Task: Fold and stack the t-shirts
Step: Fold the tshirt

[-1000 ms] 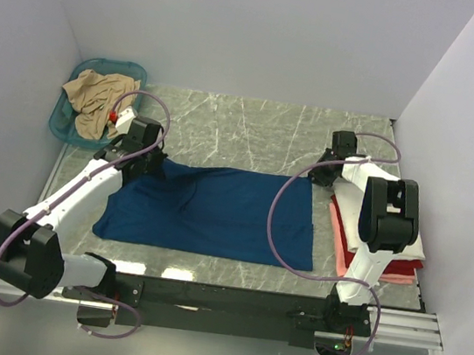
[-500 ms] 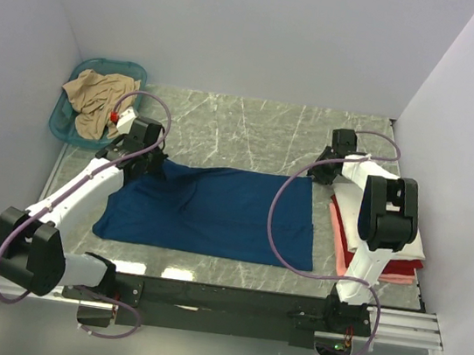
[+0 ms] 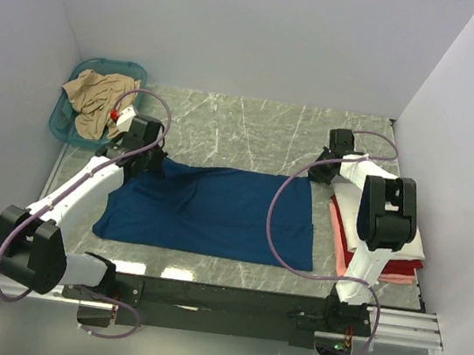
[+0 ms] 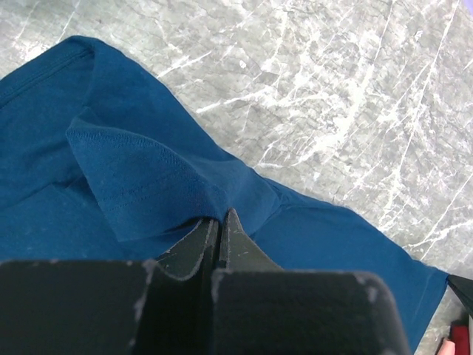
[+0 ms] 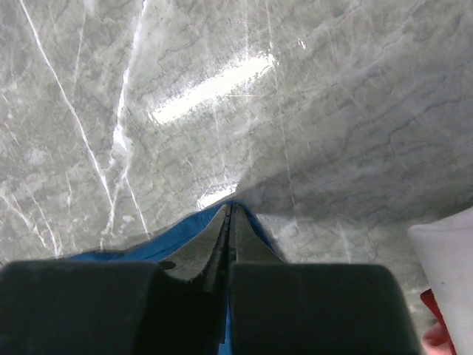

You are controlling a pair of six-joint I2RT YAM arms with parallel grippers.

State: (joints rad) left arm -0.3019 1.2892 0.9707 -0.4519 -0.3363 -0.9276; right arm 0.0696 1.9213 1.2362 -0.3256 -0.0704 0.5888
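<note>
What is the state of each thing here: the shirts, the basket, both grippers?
dark blue t-shirt: spread flat, far edge slightly rumpled
teal basket: upright, partly filled
tan t-shirt: crumpled, in the teal basket
folded stack: folded, piled at right
left gripper: shut on the dark blue t-shirt
right gripper: shut on the dark blue t-shirt

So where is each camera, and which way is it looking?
Top camera: up high behind the robot, looking down at the table; the left arm and right arm show, and the blue t-shirt.
Left wrist camera: on the left arm, looking down past the left gripper, shut on a shirt fold.
Right wrist camera: on the right arm, looking down past the right gripper, shut on the shirt's corner.
Shared: all three see the blue t-shirt and table.
</note>
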